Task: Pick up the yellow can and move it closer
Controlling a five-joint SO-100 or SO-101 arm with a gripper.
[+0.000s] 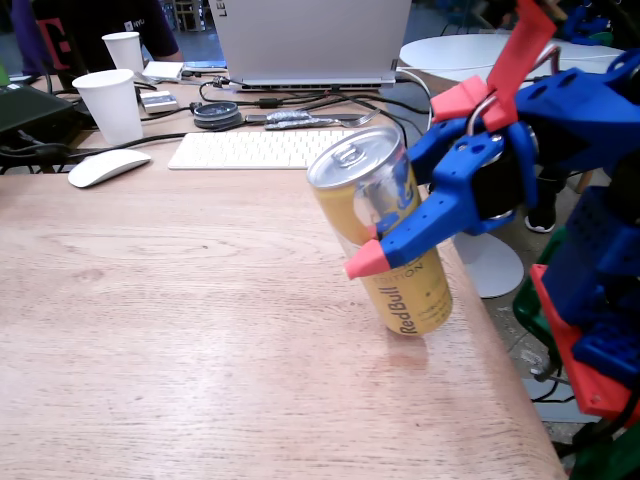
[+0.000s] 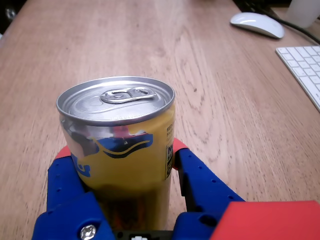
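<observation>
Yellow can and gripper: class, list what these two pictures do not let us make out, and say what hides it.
- Whether the yellow can touches the table: it is tilted in the fixed view; in the wrist view the gripper hides its base.
- The far finger: the can hides its tip in the fixed view.
- The can's lower lettering: the blue fingers cover it in the wrist view.
- The arm's base: cut off by the right edge of the fixed view.

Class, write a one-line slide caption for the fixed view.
Blue tool clamped on a tilted yellow can near the wooden table's right edge.
</observation>
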